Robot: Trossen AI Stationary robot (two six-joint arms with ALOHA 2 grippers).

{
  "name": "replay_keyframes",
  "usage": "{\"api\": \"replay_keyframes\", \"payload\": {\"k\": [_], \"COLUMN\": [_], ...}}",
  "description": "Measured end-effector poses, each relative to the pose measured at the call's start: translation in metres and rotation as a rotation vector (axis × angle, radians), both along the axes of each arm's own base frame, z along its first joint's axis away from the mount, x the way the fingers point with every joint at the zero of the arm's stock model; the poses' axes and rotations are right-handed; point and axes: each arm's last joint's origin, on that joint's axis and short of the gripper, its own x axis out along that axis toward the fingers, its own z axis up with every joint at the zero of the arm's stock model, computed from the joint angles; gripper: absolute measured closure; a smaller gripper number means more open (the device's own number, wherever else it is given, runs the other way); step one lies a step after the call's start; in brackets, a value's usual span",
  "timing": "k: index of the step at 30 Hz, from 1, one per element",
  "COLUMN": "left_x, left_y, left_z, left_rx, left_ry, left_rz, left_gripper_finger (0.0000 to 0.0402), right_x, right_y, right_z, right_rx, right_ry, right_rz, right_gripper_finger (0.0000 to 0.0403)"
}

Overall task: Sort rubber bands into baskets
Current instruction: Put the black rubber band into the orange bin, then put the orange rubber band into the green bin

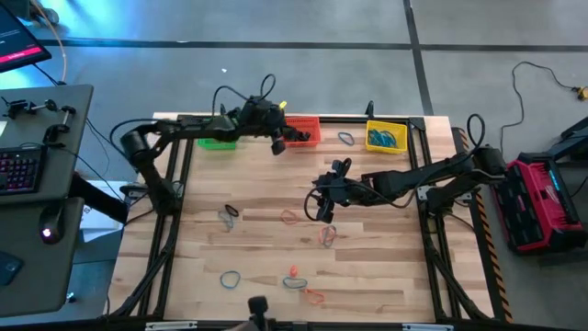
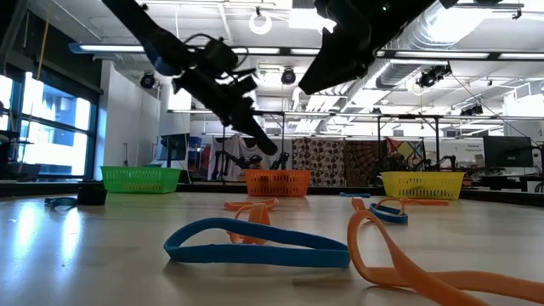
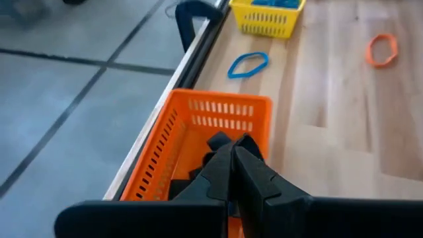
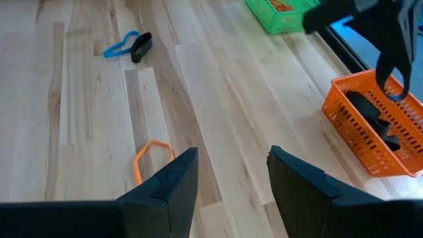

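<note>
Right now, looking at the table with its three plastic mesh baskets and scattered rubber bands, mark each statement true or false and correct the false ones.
1. The left gripper is shut over the red-orange mesh basket. True.
2. The right gripper is shut on a band. False: its fingers stand open and empty.
3. The yellow mesh basket holds blue rubber bands. True.
4. The green mesh basket stands between the other two. False: the red-orange one does.

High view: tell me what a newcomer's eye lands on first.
Three baskets line the far edge: green, red-orange and yellow, the yellow one holding blue bands. The left tool hangs shut over the red-orange basket, while the right tool hovers open above loose rubber bands scattered mid-table.
</note>
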Motion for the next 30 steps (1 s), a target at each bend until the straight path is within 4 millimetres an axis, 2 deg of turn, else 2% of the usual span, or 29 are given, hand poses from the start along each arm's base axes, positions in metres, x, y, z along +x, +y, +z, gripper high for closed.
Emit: {"api": "replay_keyframes", "payload": {"k": [5, 10, 15, 24, 30], "left_x": [0.011, 0.012, 0.010, 0.009, 0.010], "left_y": [0.020, 0.030, 0.031, 0.030, 0.030], "left_z": [-0.014, -0.024, -0.024, -0.025, -0.024], "left_rx": [-0.052, -0.076, -0.075, -0.077, -0.039], "left_ry": [0.036, 0.051, 0.067, 0.082, 0.089], "left_rz": [-0.003, 0.001, -0.004, -0.010, -0.037], "left_gripper_finger": [0.0401, 0.0394, 0.0363, 0.0282, 0.0266], "right_x": [0.000, 0.000, 0.000, 0.000, 0.000], "right_y": [0.000, 0.000, 0.000, 0.000, 0.000], "right_z": [0.000, 0.000, 0.000, 0.000, 0.000], "right_rx": [0.000, 0.022, 0.033, 0.033, 0.033], "right_ry": [0.000, -0.008, -0.013, -0.013, -0.013], "right_rz": [0.000, -0.017, -0.026, -0.026, -0.026], "right_gripper_finger": [0.0231, 0.0231, 0.0231, 0.0231, 0.0231]}}
